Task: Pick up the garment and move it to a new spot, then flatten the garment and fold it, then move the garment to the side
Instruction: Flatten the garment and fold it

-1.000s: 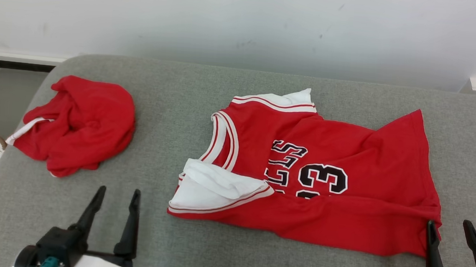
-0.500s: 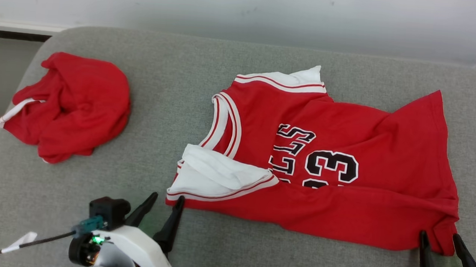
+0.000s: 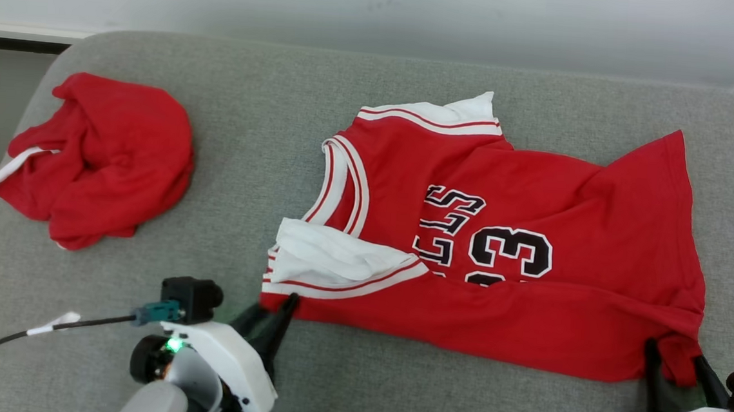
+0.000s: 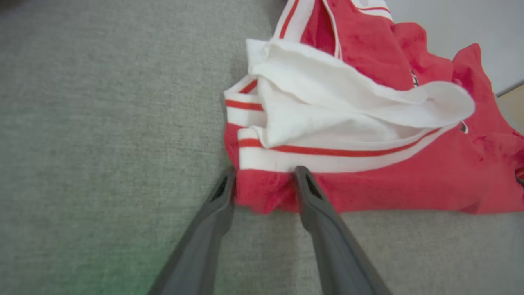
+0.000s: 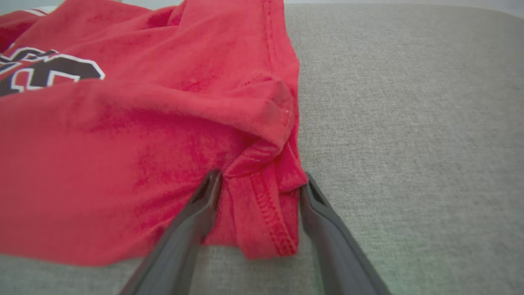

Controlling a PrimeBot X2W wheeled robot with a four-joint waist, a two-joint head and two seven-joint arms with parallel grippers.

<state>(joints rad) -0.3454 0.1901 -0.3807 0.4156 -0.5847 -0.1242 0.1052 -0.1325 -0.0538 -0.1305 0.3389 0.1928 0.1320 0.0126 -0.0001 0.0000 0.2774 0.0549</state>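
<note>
Left end effector (image 4: pixel 265 174) and right end effector (image 5: pixel 260 176) straddle jersey (image 3: pixel 536 192) corners, jaws apart.

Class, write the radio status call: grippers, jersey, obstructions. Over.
Left gripper open, astride jersey corner by white trim. Right gripper open, astride hem corner. Jersey creased on grey cushion, not lifted. Other red garment lies apart; nothing obstructing.

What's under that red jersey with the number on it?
Grey cushion shows all around the jersey, so it lies on that. Whether anything else is beneath cannot be seen: the cloth covers it.
</note>
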